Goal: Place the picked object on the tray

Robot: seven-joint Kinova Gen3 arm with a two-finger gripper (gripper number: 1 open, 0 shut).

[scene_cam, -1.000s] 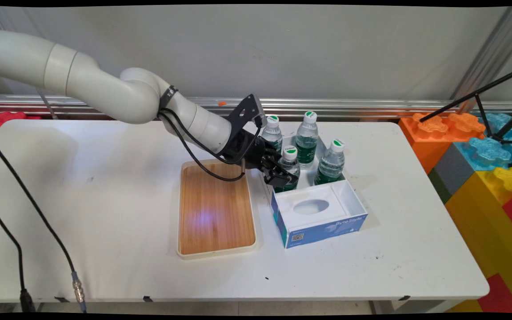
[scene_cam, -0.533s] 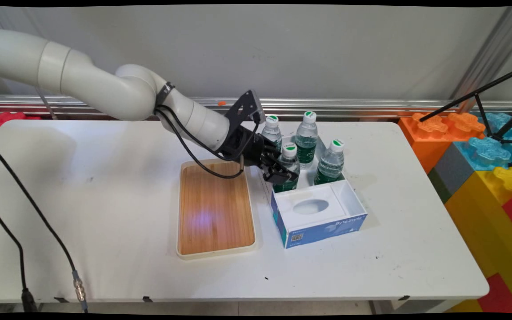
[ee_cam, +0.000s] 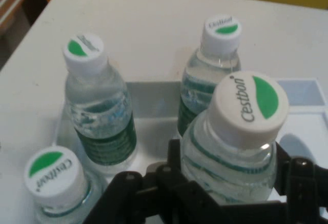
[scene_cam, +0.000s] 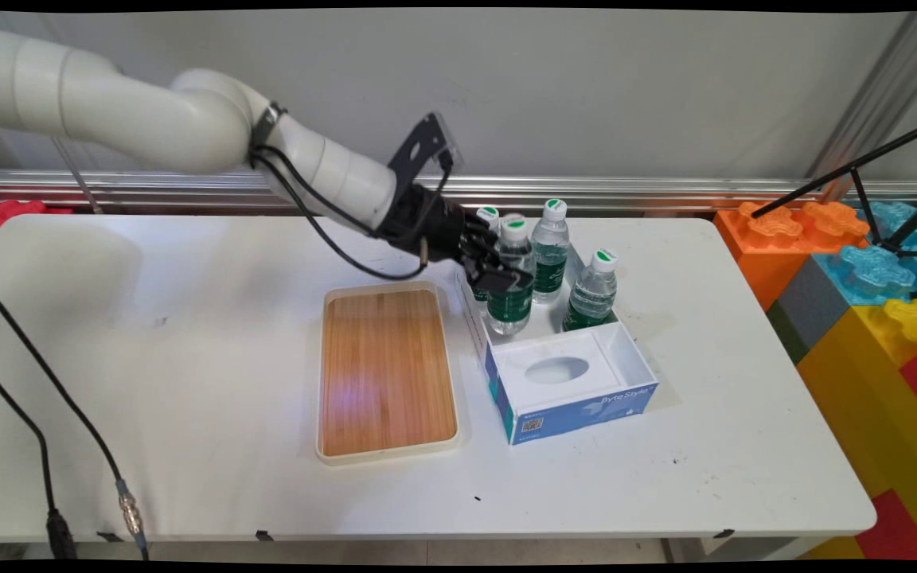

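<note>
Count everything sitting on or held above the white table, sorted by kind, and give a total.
Water bottles: 4, one held in the end effector, three others standing behind the box
Wooden trays: 1
Blue and white boxes: 1
Total: 6

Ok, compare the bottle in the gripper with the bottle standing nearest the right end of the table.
The held bottle is gripped around its middle by the gripper and hangs above the white tray; the rightmost bottle stands free on that tray, untouched. The held bottle sits higher in the main view, its base off the tray. Both are clear, with white caps marked green and green labels.
</note>
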